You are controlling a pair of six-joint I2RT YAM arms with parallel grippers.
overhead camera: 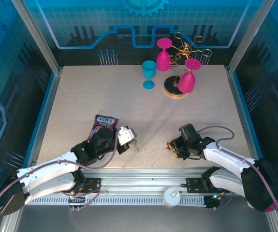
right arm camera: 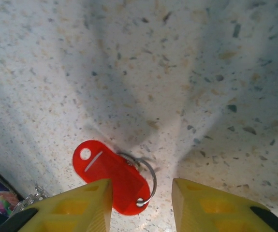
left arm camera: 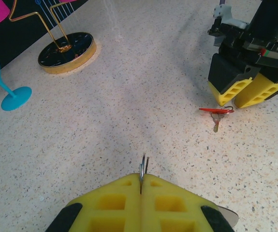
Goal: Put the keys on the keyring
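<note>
Purple packet (overhead camera: 104,124) reads "FOX'S", well apart from keys (overhead camera: 169,146).

Front right on the speckled stone-pattern table (overhead camera: 129,101), the small silver key with red plastic tag (right arm camera: 110,175) lies flat under the parted fingers of the right gripper (right arm camera: 141,205); well to its left, the dark grey metal keyring loop (left arm camera: 143,168) stands edge-on, pinched in the left gripper (left arm camera: 141,186); the purple foil snack packet (overhead camera: 105,123) lies just behind; at the back, the turquoise plastic goblet (overhead camera: 149,73) stands left of the gold wire glass rack (overhead camera: 183,49).
</note>
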